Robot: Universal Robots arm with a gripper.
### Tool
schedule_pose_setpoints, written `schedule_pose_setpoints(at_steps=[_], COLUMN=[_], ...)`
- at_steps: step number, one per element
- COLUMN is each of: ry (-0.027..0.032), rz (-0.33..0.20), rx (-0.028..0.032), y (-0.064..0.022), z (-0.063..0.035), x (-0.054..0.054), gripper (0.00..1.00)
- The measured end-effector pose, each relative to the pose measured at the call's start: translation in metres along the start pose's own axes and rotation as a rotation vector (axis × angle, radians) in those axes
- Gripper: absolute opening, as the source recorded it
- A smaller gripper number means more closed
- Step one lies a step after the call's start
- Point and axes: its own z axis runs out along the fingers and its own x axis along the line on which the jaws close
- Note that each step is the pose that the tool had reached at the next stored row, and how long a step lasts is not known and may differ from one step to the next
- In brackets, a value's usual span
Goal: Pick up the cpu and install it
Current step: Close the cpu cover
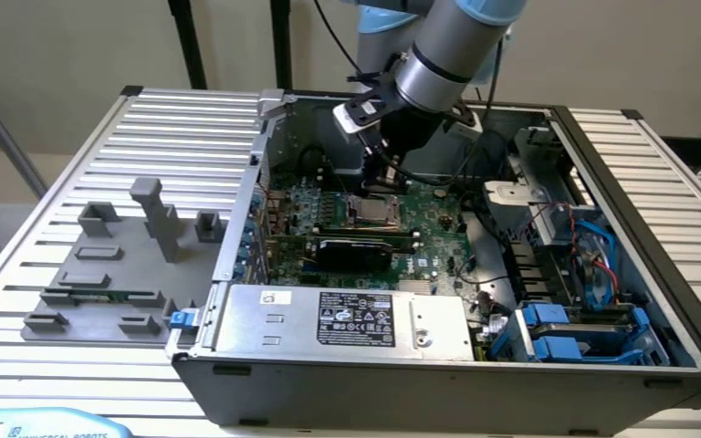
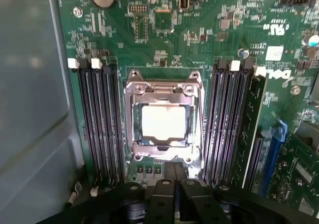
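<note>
The cpu (image 2: 162, 123) has a pale silver top and lies flat inside the metal-framed socket (image 2: 130, 129) on the green motherboard (image 2: 224, 40). In the exterior view the cpu (image 1: 379, 213) sits in the middle of the open computer case, directly below my gripper (image 1: 381, 180). In the wrist view my gripper (image 2: 174, 173) hovers over the socket's edge. Its black fingers (image 2: 164, 194) are pressed together with nothing between them. The gripper is apart from the chip.
Black memory slots (image 2: 102, 124) flank the socket on both sides. The case wall (image 1: 256, 155) stands on the exterior view's left. The power supply (image 1: 339, 319) lies at the front, with blue drive bays (image 1: 570, 333) and cables on the right. Grey fixture blocks (image 1: 120, 265) stand on the slatted table.
</note>
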Motion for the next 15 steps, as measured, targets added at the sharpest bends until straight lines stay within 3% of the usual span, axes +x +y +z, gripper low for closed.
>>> schedule_pose_setpoints(at_steps=[10,15], ry=[0.0000,0.0000], rz=[0.000,0.000], rx=[0.0000,0.0000], y=[-0.0020,-0.0007], z=[0.0199,0.0246], x=[-0.001,-0.001], gripper=[0.11,0.11])
